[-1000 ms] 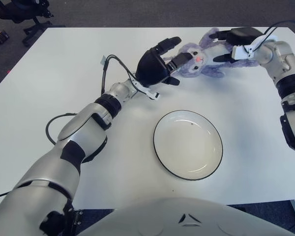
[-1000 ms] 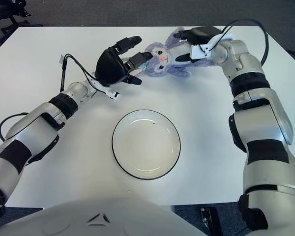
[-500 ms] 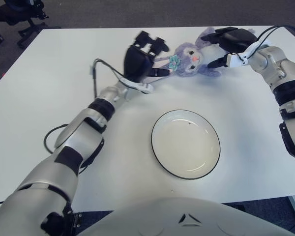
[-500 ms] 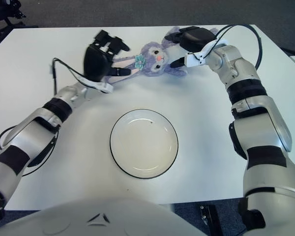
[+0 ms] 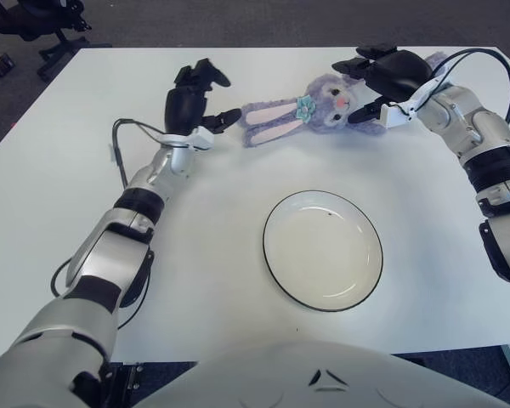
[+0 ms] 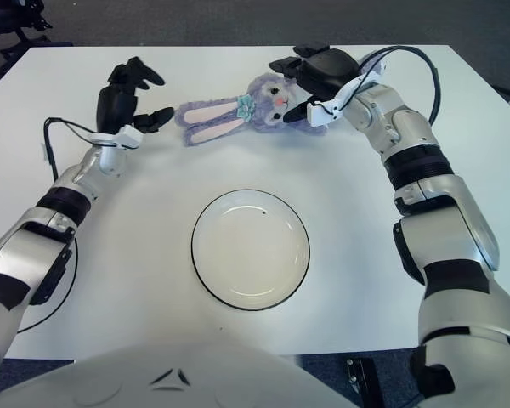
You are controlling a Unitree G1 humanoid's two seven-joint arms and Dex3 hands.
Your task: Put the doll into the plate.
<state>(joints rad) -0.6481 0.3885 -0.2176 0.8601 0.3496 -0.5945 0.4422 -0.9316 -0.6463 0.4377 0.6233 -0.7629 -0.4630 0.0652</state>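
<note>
The right hand [image 5: 382, 81], at upper right of the frame, hovers open above the body of the purple plush rabbit doll [image 5: 310, 110] lying on the white counter [image 5: 68, 170]. The left hand [image 5: 191, 102], fingers mostly closed and empty, hovers beside its ears. The black-rimmed white plate [image 5: 323, 248] sits below.

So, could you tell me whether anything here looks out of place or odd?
Nothing stands out. The doll lies flat on the table beyond the empty plate, right hand open above its body, left hand empty beside its ears.
</note>
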